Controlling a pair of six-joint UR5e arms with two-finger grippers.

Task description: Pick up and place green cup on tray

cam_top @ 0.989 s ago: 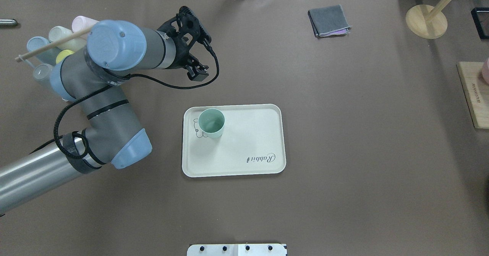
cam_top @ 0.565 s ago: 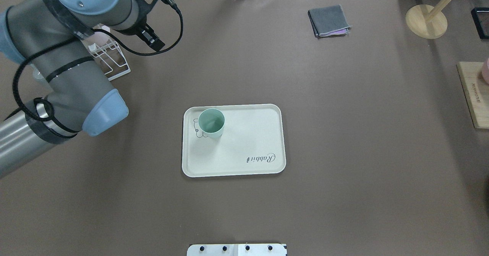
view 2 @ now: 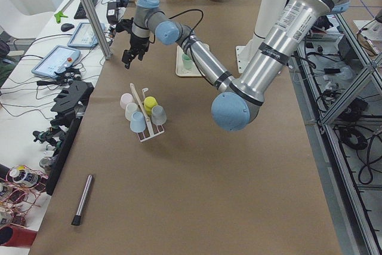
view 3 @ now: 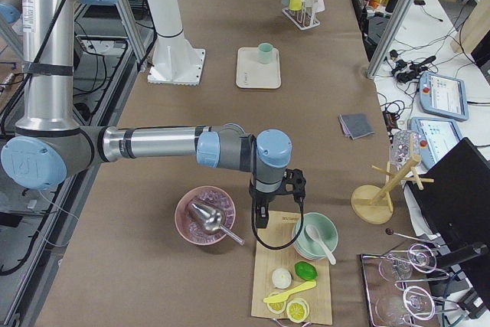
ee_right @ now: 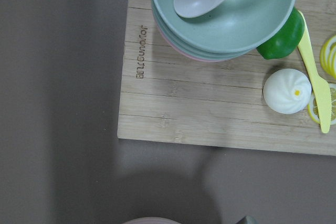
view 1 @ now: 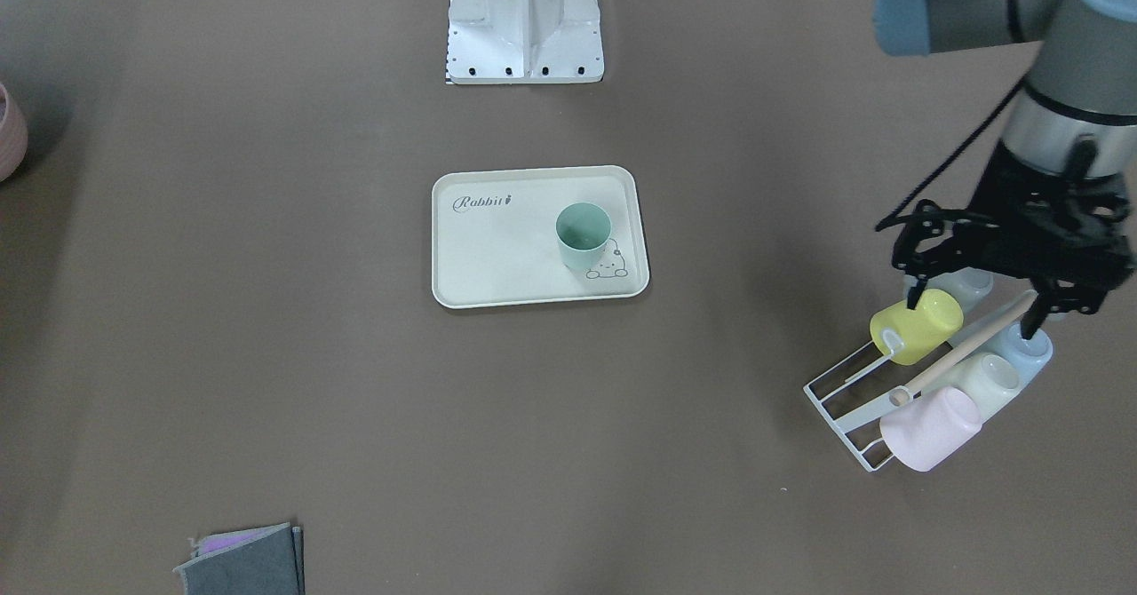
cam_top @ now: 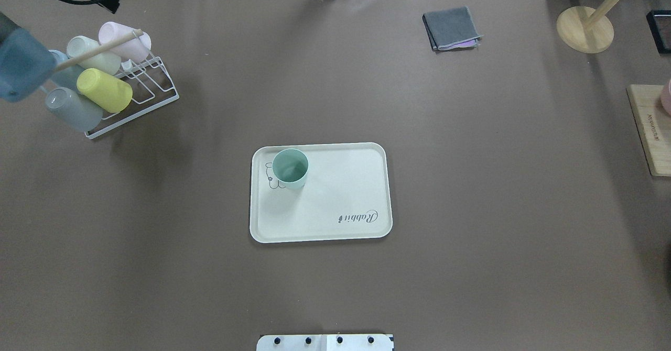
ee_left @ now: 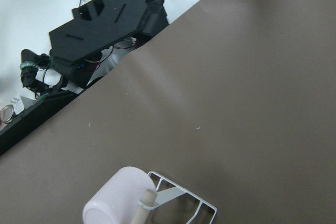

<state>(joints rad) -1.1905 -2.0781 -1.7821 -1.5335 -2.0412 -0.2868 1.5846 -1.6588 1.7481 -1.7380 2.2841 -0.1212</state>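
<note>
**Green cup is down and upright on the tray**

The green cup (cam_top: 290, 168) stood mouth-up at the tray's (cam_top: 335, 199) ten o'clock corner, partly over the bunny drawing and inside the rim, so the placing looked done. The left gripper (view 1: 975, 306) hung wide and empty above the cup rack (cam_top: 149, 84), well apart at ten o'clock. The right gripper (view 3: 259, 220) hovered by the cutting board (view 3: 287, 258); I couldn't tell its spread.

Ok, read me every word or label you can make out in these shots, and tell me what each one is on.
"Rabbit": grey script on the tray, at the end away from the green cup.
Engraved word on the wooden board: the letters show, but I can't read them with confidence.
White arm label: too small to read.
</note>
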